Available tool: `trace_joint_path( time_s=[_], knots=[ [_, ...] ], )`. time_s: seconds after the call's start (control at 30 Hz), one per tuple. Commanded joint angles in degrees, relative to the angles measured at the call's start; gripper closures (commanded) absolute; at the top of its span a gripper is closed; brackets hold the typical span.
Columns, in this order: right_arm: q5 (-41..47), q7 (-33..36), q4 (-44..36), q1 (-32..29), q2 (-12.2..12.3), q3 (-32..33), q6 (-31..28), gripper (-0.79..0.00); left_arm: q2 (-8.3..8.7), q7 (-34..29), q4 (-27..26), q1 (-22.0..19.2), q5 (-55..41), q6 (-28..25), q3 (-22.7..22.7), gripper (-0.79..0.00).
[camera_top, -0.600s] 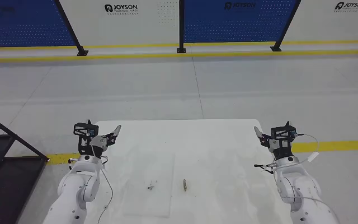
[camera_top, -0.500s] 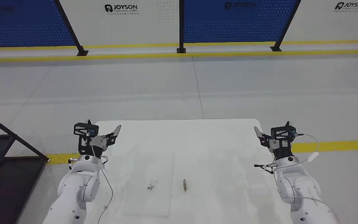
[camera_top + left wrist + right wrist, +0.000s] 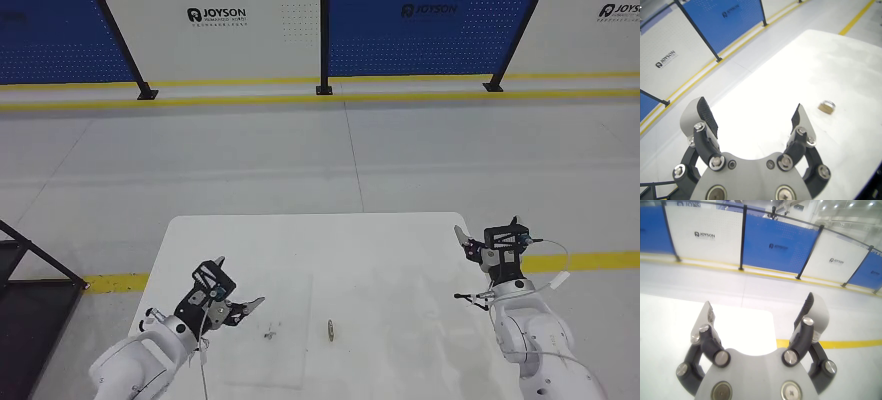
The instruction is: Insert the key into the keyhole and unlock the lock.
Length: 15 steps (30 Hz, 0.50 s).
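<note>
While left claw [image 3: 749,103] hovers spread, empty, near key [image 3: 270,332], lock [image 3: 826,107] lies just beyond; right claw [image 3: 759,299] spread, empty, over surface [image 3: 400,250] corner.

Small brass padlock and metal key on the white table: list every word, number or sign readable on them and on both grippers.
Small brass padlock: no text readable.
Metal key: too small to read.
Left gripper: no text.
Right gripper: no text.
</note>
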Motion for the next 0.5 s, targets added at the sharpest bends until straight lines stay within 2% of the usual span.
trace_joint_path(
  time_s=[0.0, 0.17, 0.43, 0.47],
  knots=[
    [0.00, 0.00, 0.00, 0.00, 0.00, 0.00, 0.00, -0.785, 0.02, -2.33, 0.29, 2.48, -0.09, -1.95, 2.35, -0.785],
    [0.00, 0.00, 0.00, 0.00, 0.00, 0.00, 0.00, -0.785, -0.16, -7.95, 3.47, 3.73, 0.27, -1.10, 7.65, -0.785],
    [0.00, 0.00, 0.00, 0.00, 0.00, 0.00, 0.00, -0.785, -0.98, -13.66, 9.92, -0.54, -0.80, 8.12, 13.48, -0.785],
    [0.00, 0.00, 0.00, 0.00, 0.00, 0.00, 0.00, -0.785, -1.04, -14.39, 10.53, -1.27, -0.24, 8.79, 14.07, -0.763]
  ],
)
